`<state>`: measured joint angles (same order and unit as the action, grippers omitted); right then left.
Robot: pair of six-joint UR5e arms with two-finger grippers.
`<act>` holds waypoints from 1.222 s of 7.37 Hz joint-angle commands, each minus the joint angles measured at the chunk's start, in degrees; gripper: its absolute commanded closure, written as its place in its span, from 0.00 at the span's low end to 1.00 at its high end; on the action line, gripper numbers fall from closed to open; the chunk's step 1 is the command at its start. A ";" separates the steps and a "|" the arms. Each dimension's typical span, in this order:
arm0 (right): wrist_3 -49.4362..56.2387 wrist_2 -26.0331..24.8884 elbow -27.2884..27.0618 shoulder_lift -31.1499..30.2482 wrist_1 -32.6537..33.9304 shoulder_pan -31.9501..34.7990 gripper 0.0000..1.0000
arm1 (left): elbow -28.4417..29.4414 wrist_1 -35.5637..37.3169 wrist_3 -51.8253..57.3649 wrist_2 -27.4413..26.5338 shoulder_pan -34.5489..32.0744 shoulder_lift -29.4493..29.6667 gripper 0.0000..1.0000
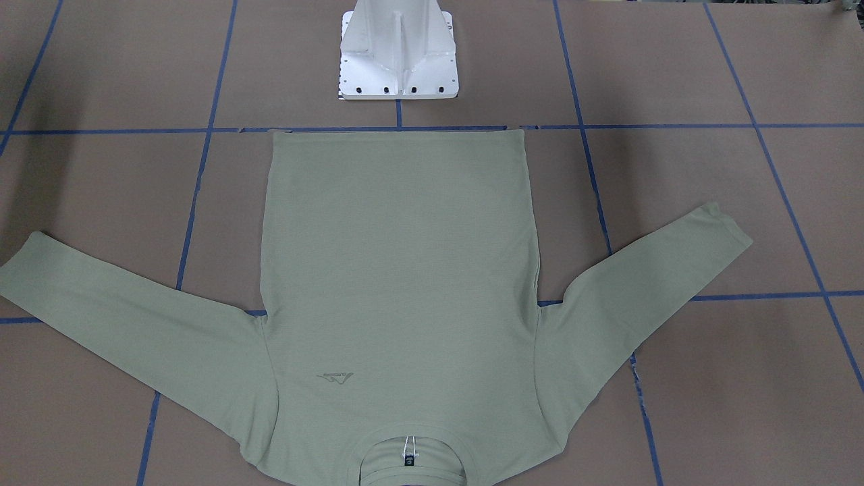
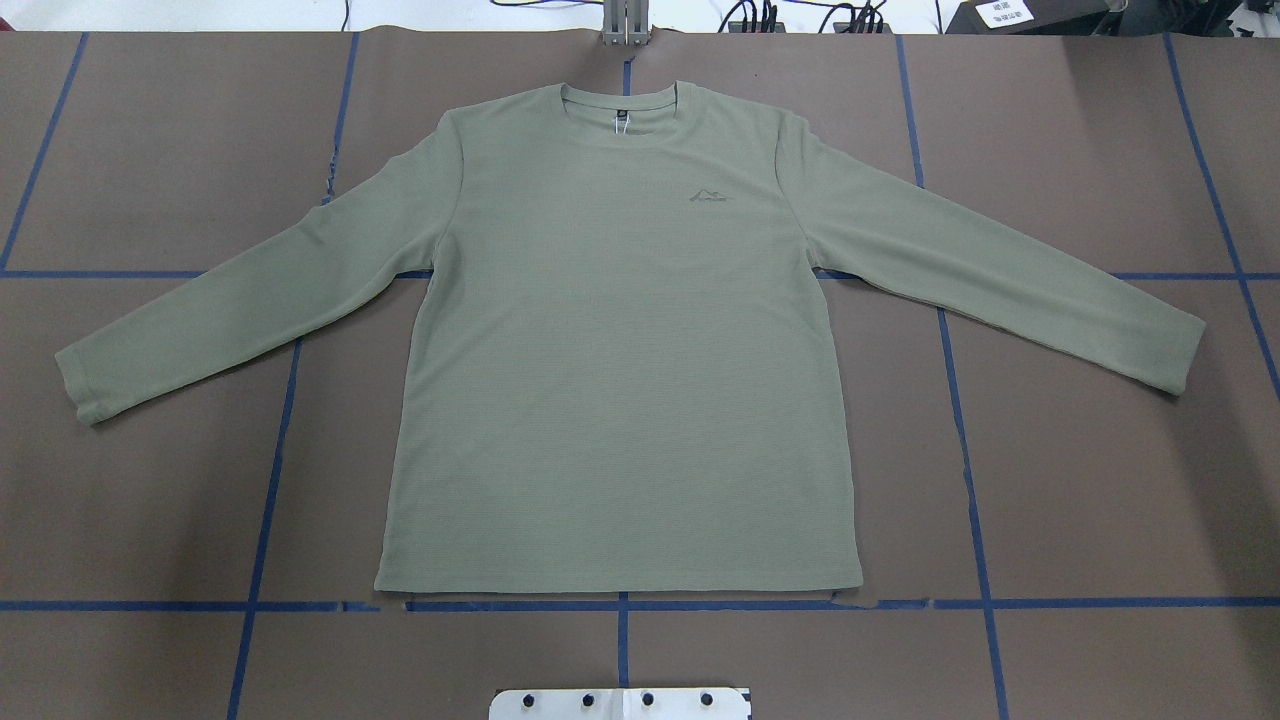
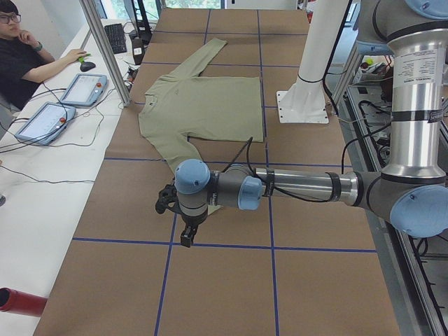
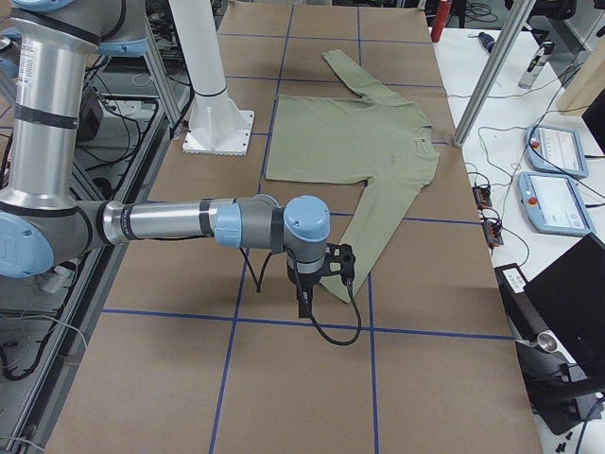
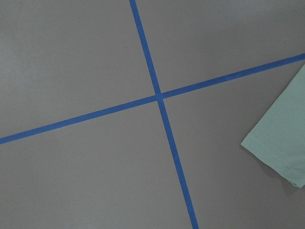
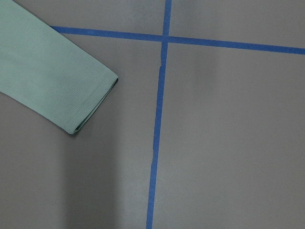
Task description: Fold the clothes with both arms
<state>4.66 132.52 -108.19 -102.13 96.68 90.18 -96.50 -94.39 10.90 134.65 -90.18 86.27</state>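
Shirt: the shirt (image 2: 620, 380) lies flat and face up in the middle of the table (image 2: 1100, 500). Its collar (image 2: 622, 100) is on the far side from me and its hem (image 2: 620, 585) is towards my pedestal base (image 1: 398, 61). No fold has been made.
Sleeves: both are spread out and slanting, with the left cuff (image 2: 85, 385) and right cuff (image 2: 1180, 350) well apart from the body.
Left gripper: my left gripper (image 3: 185, 234) hangs over bare table near the left cuff, which sits at the edge of my wrist view. I cannot tell whether its fingers are apart or together.
Right gripper: my right gripper (image 4: 304, 305) hangs close to the right cuff. Here too I cannot tell how the fingers stand.
Step in hand: I judge this to be the very start, reaching for the sleeves.
Doing it well: I move in over each cuff, pinch both knit layers near the end, lift only a little, and carry both sleeves inward together across the chest.
Watch for: the knit stretches, so uneven pulling could drag the body off the blue tape (image 2: 960, 400) lines.
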 commanded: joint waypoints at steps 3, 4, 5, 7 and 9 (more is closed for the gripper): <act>0.26 0.19 -0.53 0.70 -0.18 -0.09 0.00 | -0.96 -0.09 -0.09 0.00 0.09 0.91 0.00; 0.09 0.28 -1.22 0.79 -1.83 -0.09 0.00 | -0.71 -0.09 -0.44 0.09 0.09 1.87 0.00; -0.17 1.41 -1.06 0.88 -5.76 -0.26 0.00 | -0.62 -1.92 -0.53 0.09 0.09 3.28 0.00; -5.94 3.18 -0.79 2.71 -7.72 -1.66 0.00 | 1.13 -12.94 -0.53 0.18 -0.09 4.87 0.00; -14.72 5.10 2.35 9.28 -9.22 -5.17 0.00 | 4.57 -17.58 -6.37 0.61 -0.09 6.54 0.00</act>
<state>-4.44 136.26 -107.87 -96.98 88.40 86.96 -93.30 -109.16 8.57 134.95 -90.26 92.10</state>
